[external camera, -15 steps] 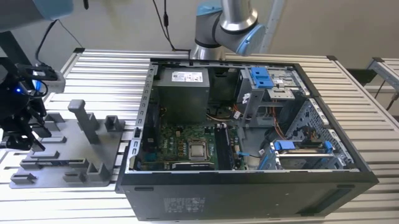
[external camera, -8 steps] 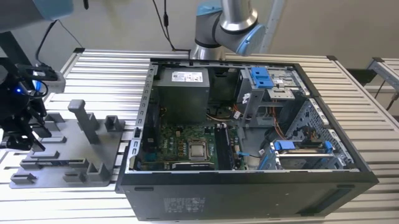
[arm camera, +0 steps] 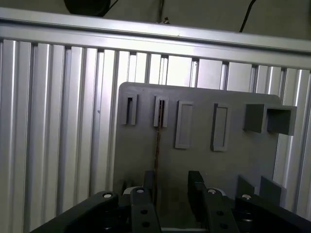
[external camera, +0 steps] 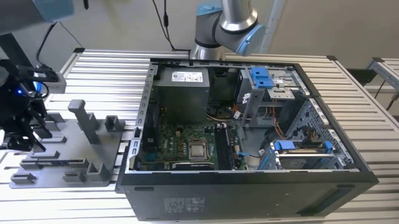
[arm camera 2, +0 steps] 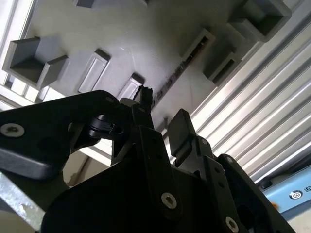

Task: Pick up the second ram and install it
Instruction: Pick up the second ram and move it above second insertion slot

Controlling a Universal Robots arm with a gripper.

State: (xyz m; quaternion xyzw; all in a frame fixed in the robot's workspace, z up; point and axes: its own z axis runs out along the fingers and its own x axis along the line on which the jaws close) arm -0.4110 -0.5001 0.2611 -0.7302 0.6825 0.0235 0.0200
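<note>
Ram look: the second ram, a thin flat memory stick, is edge-on in the first wrist view, so it's basically a skinny dark brownish line. It's a narrow dark strip in the second wrist view too.
Ram spot: it stands on its long edge in a narrow slot of the grey plastic fixture plate with upright posts, so it's on the plate, not in the computer.
Plate: sits on the ribbed aluminium tabletop, toward the exterior view's left of the open black computer case.
Gripper: the black gripper hangs low over the plate, over the middle part of the stick.
Fingers: the two black fingers are spread apart. The stick runs into the gap between them and sits much closer to one finger than the other.
Contact: can't tell if that nearer finger is actually touching the stick.
Hidden bits: the board's face and chips can't be made out from these angles, and the gripper body covers part of the stick in both wrist views.
Exterior view: the gripper is dark and cut off at the left edge, so the fingers are hard to make out there.
Case: the green motherboard lies flat inside, but its memory slots are too dark to read.
</note>
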